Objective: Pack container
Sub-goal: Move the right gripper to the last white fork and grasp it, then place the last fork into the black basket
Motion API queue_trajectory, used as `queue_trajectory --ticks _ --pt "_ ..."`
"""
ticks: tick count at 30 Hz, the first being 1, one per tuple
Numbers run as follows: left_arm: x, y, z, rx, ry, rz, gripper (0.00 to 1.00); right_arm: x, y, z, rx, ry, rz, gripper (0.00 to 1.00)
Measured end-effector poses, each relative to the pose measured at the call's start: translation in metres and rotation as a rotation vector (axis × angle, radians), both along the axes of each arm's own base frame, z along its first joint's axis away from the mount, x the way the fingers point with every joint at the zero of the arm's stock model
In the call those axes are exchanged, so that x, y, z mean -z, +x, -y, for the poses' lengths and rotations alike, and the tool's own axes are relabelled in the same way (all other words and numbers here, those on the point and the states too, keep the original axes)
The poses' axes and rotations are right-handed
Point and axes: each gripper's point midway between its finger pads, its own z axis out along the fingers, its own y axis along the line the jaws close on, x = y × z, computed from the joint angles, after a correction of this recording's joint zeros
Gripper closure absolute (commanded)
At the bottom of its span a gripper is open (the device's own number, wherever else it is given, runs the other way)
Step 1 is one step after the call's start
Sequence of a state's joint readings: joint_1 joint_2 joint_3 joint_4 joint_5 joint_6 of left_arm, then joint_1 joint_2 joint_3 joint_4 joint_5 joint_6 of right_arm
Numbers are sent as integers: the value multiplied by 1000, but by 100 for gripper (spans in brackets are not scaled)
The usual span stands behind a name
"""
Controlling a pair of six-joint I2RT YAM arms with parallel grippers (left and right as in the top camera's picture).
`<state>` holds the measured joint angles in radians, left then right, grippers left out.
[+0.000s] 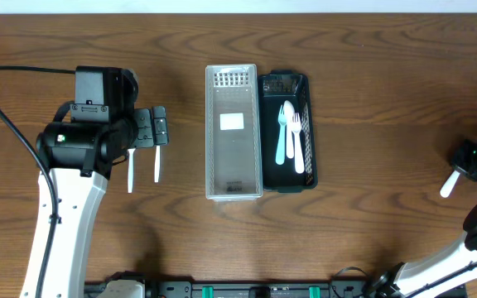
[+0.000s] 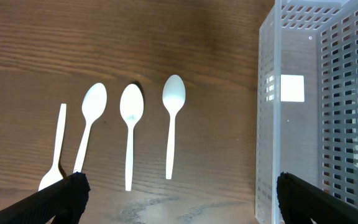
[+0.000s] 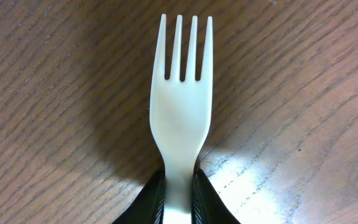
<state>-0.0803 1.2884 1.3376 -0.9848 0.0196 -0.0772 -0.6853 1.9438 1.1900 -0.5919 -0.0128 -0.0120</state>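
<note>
The white slotted bin [image 1: 233, 132] stands in the middle of the worktop [image 1: 371, 74], its long side running away from the robot. On its floor sits a plain white square label [image 1: 232, 122]; no writing can be made out on it. Touching the bin's side towards the right arm is a black slotted tray [image 1: 309, 99], with white plastic cutlery [image 1: 296, 145] lying lengthwise in it.

On the bin's other side, near the left arm, three white spoons [image 2: 131, 124] lie side by side on the bare wood, apart from one another, bowls pointing away from the wrist camera. Beside them lies a fourth white handle [image 2: 59, 134], its head hidden behind a finger. The left jaws hover above them, spread wide and holding nothing. Their two black fingers [image 2: 61, 199] show at the lower corners of the wrist view, one over that fourth handle, the other by the bin's wall.

Well apart, at the worktop's edge on the right arm's side, the right jaws are closed on the handle of a white plastic fork [image 3: 180, 106]. Its four tines point away from the jaws. The fork lies close over the wood; whether it touches cannot be told.
</note>
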Motion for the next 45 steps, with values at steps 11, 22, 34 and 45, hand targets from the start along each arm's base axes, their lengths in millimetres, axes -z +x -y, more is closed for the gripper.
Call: queue_trajectory --ticks 11,22,34,45 --pt "0 0 0 0 0 0 2 -7 4 -19 29 92 -4 99" --pt "0 0 0 0 0 0 2 -182 110 -147 -372 -45 347 99" --pt "0 0 0 0 0 0 2 -199 100 -399 -831 112 404 99" --pt "0 0 0 0 0 -1 2 -111 81 -453 -901 150 174 66"
